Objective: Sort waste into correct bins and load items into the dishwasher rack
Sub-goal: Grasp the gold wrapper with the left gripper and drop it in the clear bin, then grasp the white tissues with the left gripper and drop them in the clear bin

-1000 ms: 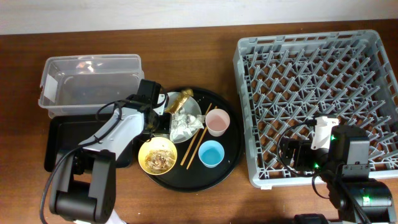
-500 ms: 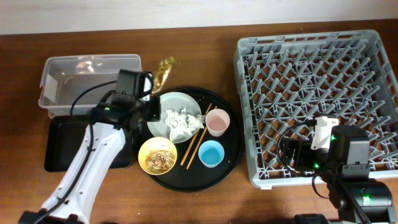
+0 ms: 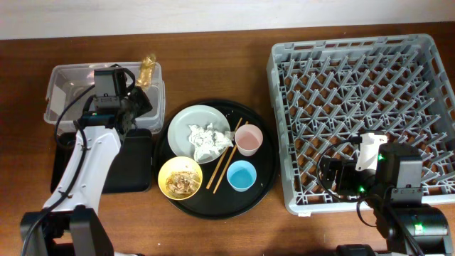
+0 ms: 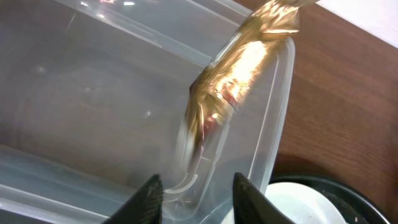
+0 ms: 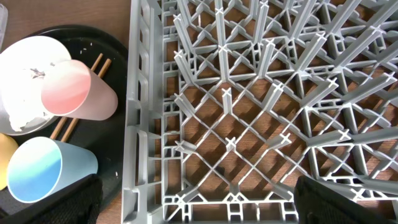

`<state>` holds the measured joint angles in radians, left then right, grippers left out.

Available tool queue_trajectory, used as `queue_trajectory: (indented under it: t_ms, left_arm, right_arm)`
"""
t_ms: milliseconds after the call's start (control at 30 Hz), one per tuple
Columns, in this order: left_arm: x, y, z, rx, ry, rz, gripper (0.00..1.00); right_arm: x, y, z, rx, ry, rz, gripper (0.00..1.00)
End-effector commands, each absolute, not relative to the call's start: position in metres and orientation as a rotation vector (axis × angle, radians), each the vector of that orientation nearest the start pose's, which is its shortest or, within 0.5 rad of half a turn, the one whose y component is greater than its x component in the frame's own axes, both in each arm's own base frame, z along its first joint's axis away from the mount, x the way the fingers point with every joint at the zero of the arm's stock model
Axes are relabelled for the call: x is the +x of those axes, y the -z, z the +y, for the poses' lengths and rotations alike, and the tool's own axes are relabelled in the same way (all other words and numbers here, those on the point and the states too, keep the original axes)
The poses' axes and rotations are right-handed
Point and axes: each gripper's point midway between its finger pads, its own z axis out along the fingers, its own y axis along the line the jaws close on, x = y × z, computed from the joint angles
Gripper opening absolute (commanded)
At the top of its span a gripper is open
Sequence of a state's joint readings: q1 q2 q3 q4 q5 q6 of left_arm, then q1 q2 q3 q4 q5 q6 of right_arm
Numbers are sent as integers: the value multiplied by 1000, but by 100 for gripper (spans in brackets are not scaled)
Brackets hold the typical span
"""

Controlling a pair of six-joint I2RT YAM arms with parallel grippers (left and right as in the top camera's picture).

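1. The left gripper reaches over the right end of the clear tub. The gold foil wrapper stands up from between its fingers, right at the tub's right-hand rim.
2. The fingers stand a little apart and the wrapper's lower end is blurred between them. We cannot tell whether it is pinched or let go.
3. We judge the wrapper very light, thin, crinkly and slick. It may cling to a pad or flutter past the rim. It is best taken by a crumpled fold and released well inside the walls.
4. The right gripper is spread wide and empty, low over the dishwasher rack.
5. The crumpled tissue lies on the plate. It looks soft, light and compressible, so we would pinch the top of the wad.
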<state>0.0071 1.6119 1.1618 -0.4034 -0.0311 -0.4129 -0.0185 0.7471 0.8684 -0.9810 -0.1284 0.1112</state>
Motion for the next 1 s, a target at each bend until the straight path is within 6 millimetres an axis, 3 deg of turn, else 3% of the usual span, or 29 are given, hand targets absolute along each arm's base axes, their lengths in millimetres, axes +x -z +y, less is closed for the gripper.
queue_trajectory:
  t_ms: [0, 100, 133, 267, 333, 467, 633, 667, 700, 800, 833, 900, 967]
  left_arm:
    - [444, -149, 7, -515, 169, 2349, 43]
    - [440, -154, -24, -430, 364, 2375, 47]
    - [433, -150, -43, -386, 420, 2416, 47]
    - [393, -130, -116, 59, 389, 2579, 47]
    - [376, -122, -136, 197, 315, 2622, 49]
    - [362, -99, -152, 295, 169, 2681, 55]
    - [357, -32, -156, 334, 114, 2836, 56]
    - [357, -22, -156, 336, 107, 2852, 56]
    - [357, -16, -156, 337, 103, 2862, 47]
    - [359, -15, -157, 336, 105, 2857, 6]
    - [358, -14, -157, 336, 104, 2860, 0]
    - [359, -20, -157, 334, 107, 2850, 0]
    - [373, -55, -149, 286, 107, 2777, 0]
  right_arm:
    - [225, -206, 19, 104, -202, 2407, 99]
    - [225, -206, 18, 104, -201, 2407, 99]
    - [225, -206, 19, 104, -202, 2407, 99]
    - [225, -206, 19, 104, -202, 2407, 99]
    - [225, -206, 19, 104, -202, 2406, 99]
    - [225, -206, 19, 104, -202, 2407, 99]
    - [225, -206, 19, 104, -202, 2407, 99]
    - [225, -206, 19, 104, -202, 2407, 99]
    - [225, -206, 19, 104, -202, 2407, 99]
    - [225, -206, 19, 104, -202, 2407, 99]
    - [225, -206, 19, 104, -202, 2407, 99]
    - [225, -206, 19, 104, -202, 2407, 99]
    - [225, -206, 19, 104, -202, 2407, 99]
